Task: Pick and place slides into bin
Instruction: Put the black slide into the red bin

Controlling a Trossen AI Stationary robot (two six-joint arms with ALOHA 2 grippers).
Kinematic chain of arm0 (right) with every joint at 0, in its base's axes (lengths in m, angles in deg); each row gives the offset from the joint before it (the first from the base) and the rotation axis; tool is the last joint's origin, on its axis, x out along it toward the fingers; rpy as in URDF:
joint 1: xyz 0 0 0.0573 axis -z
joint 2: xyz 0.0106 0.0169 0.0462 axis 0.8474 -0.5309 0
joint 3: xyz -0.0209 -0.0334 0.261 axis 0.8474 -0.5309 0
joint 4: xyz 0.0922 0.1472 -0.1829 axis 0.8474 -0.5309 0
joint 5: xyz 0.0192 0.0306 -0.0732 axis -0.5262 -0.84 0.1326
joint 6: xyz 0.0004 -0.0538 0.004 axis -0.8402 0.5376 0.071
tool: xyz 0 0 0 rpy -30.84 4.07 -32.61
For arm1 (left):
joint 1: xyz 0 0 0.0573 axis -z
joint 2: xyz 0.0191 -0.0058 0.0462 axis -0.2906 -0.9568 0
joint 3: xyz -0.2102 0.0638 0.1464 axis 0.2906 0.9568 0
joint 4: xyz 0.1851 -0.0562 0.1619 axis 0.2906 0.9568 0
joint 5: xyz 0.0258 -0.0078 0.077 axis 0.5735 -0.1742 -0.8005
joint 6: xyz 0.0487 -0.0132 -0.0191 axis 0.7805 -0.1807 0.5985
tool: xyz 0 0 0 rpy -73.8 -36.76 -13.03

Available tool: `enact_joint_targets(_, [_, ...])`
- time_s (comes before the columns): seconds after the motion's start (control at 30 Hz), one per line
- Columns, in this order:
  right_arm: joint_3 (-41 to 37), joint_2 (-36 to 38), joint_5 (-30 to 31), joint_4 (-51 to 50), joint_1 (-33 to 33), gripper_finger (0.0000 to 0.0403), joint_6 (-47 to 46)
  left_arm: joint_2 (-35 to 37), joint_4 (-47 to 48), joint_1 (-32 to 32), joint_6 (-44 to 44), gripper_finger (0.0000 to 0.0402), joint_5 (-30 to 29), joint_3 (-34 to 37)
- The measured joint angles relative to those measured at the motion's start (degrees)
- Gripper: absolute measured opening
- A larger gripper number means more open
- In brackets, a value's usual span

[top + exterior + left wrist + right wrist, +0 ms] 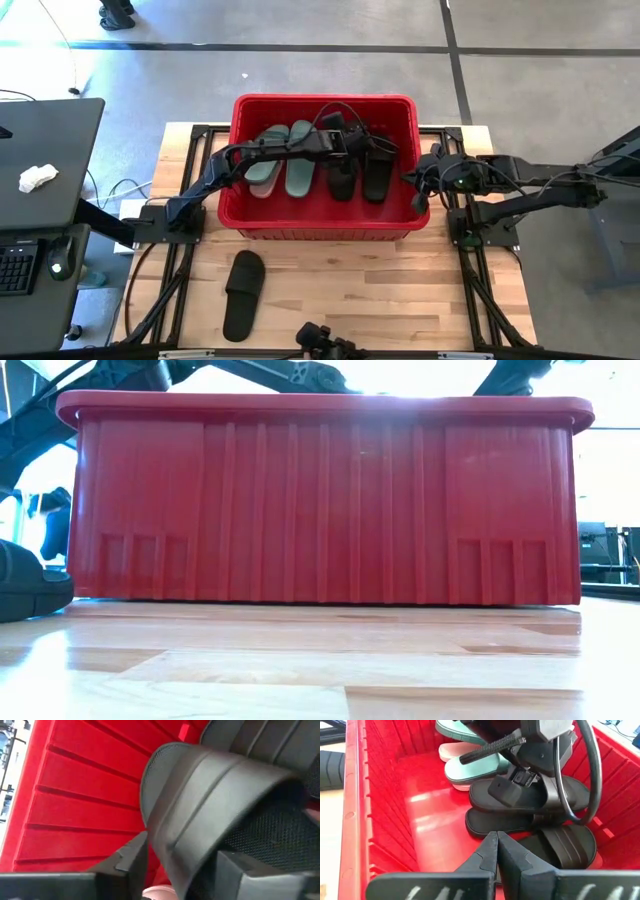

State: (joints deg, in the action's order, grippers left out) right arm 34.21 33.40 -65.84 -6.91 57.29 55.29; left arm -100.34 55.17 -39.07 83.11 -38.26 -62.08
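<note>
Over the bin (240, 218), left hand (352, 143) parted around a black slide (210, 795); right hand (496, 851) together.

From the low camera I see only the outer wall of the bin (320, 500); everything inside it is hidden from me there, and both arms are cut off at the top edge. A black slide (30, 585) pokes in at the side, mostly cropped. On my left wrist feed a black slide's strap (210, 805) looms large in the middle, and a pale patch (157, 893) at the edge is too cropped for me to name. Looking straight down, the left arm (290, 148) covers parts of the green slides (285, 170), and I can't make out its fingertips.
</note>
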Motion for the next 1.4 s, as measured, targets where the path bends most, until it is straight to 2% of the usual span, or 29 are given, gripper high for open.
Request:
enact_joint_targets(0.17, [0.0,0.0,0.0,-0.6,0.0,0.0,0.0,0.01,0.05,0.0,0.02,0.021,0.46,-0.02])
enact_joint_targets(0.37, [0.0,0.0,0.0,-0.93,0.0,0.0,0.25,0.06,0.07,0.0,0.05,0.0267,3.81,-0.02])
enact_joint_targets(0.67, [0.0,0.0,0.03,-0.93,0.02,0.0,1.51,0.58,0.57,0.07,0.08,0.0322,8.44,-0.03])
enact_joint_targets(0.97, [0.0,-0.02,0.06,-0.93,0.02,0.0,2.09,3.13,2.39,0.8,0.93,0.034,9.4,-0.13])
enact_joint_targets(1.1, [0.0,-0.04,0.09,-0.93,0.02,0.0,2.6,4.53,6.34,1.5,2.02,0.034,9.69,-0.15])
enact_joint_targets(1.23, [0.0,-0.03,0.1,-0.93,0.02,0.0,3.13,6.72,12.9,2.51,1.4,0.0338,10.45,-0.13])
enact_joint_targets(1.4, [0.0,0.02,0.26,-0.84,0.04,0.0,4.52,11.4,22.86,4.0,1.43,0.0326,16.85,-0.06])
